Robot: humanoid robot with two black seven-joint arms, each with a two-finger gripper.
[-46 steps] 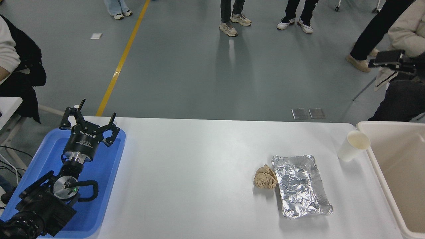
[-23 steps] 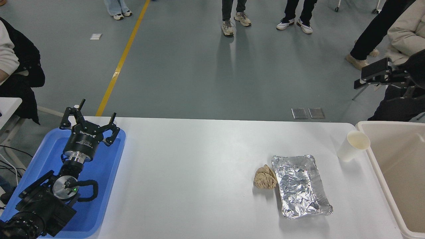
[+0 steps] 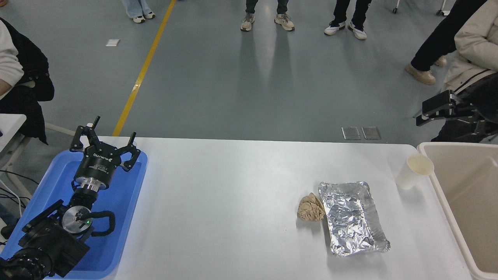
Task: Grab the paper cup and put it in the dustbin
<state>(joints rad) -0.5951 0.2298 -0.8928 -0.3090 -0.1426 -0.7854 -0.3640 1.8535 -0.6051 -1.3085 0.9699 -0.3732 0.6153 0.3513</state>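
The paper cup stands upright near the white table's far right edge, close beside the dustbin, a big cream-beige bin at the picture's right edge. My right gripper reaches in from the right edge. It hangs in the air beyond the table's far edge, above and behind the cup, open and empty. My left gripper is parked open over the blue tray at the lower left.
A crinkled foil tray and a crumpled brown paper ball lie left of and nearer than the cup. People stand on the floor beyond the table, and one sits at the far right behind my right arm.
My right gripper has come down and a little to the left, closer to the cup. The cup, the bin and my left arm have not moved. The people's feet have shifted.
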